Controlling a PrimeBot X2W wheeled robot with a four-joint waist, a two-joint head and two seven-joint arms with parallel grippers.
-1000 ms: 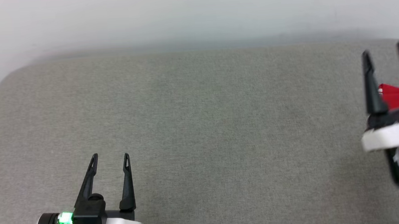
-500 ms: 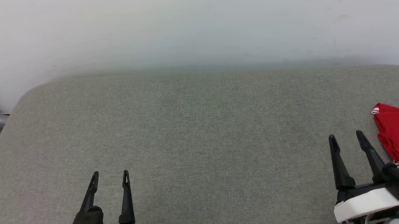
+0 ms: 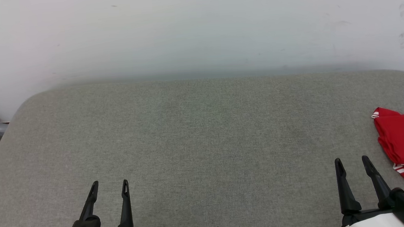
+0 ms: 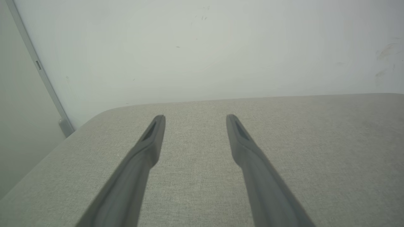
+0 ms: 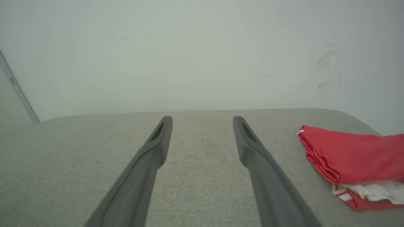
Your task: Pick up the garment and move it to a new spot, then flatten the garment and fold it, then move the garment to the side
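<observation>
Grey fabric-covered table point(image 3: 203, 134), rounded corners, pushed up against a plain white wall point(image 3: 197, 30) with a few scuff marks at right.

Garment point(image 3: 398, 139): red, folded into a compact stack, lying at the far right side of the table, partly cut off by the head view's edge. White sleeve cloth and a bit of striped trim peek out from under its near end. Lettering not visible. From the right wrist view the folds look tidy, with the layered edge facing the middle of the table.

Left gripper point(image 3: 110, 183): fingers spread, nothing between them, low at the near edge, well apart from the garment.

Right gripper point(image 3: 351, 159): fingers likewise spread and empty, near the garment's left side but not touching it.

Judgement: the spot off to the side reads as deliberate, the set-aside place, so folding and moving appear done. Both grippers sit unloaded and level with each other, likely a rest pose. Little seems left to do.
</observation>
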